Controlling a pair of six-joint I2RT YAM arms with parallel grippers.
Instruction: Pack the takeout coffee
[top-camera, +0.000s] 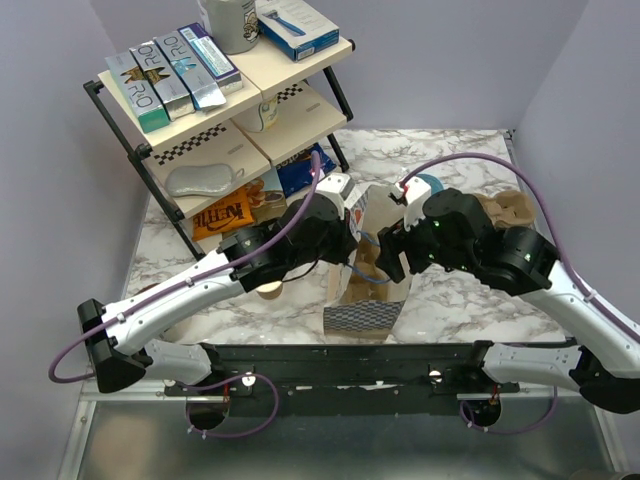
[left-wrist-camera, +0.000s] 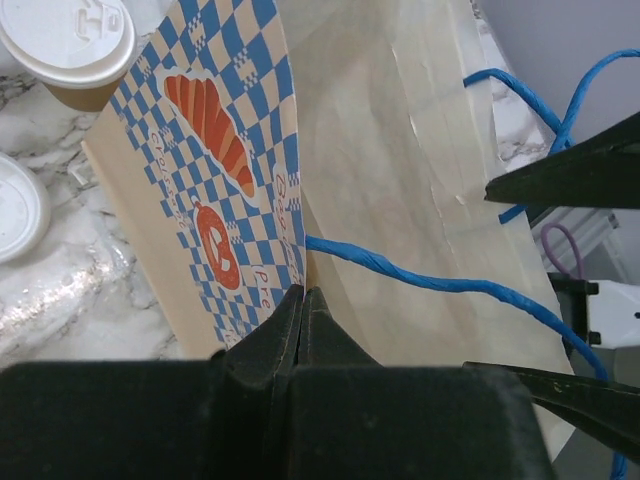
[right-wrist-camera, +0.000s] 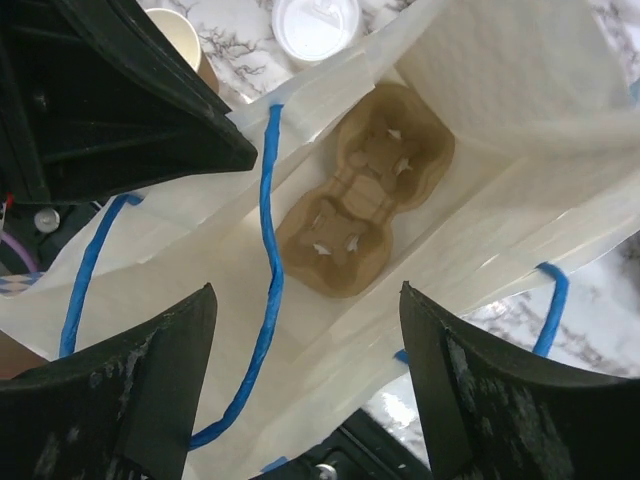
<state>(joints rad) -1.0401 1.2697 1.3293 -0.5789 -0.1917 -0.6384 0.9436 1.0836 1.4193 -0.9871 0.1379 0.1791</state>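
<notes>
The takeout coffee (left-wrist-camera: 68, 42), a tan cup with a white lid, stands on the marble beside the bag in the left wrist view. A checked paper bag (top-camera: 362, 315) with blue handles stands open at the table's middle. My left gripper (left-wrist-camera: 303, 296) (top-camera: 352, 240) is shut on the bag's rim (left-wrist-camera: 300, 250). My right gripper (right-wrist-camera: 308, 340) (top-camera: 392, 258) hangs open over the bag's mouth, with a blue handle between its fingers. A brown cup carrier (right-wrist-camera: 365, 190) lies at the bottom of the bag.
A lidless tan cup (right-wrist-camera: 180, 35) and a white lid (right-wrist-camera: 315, 25) sit just beyond the bag. A light-blue cup (top-camera: 427, 184) and brown carriers (top-camera: 505, 208) are at the right. A shelf rack (top-camera: 215, 110) with boxes fills the back left.
</notes>
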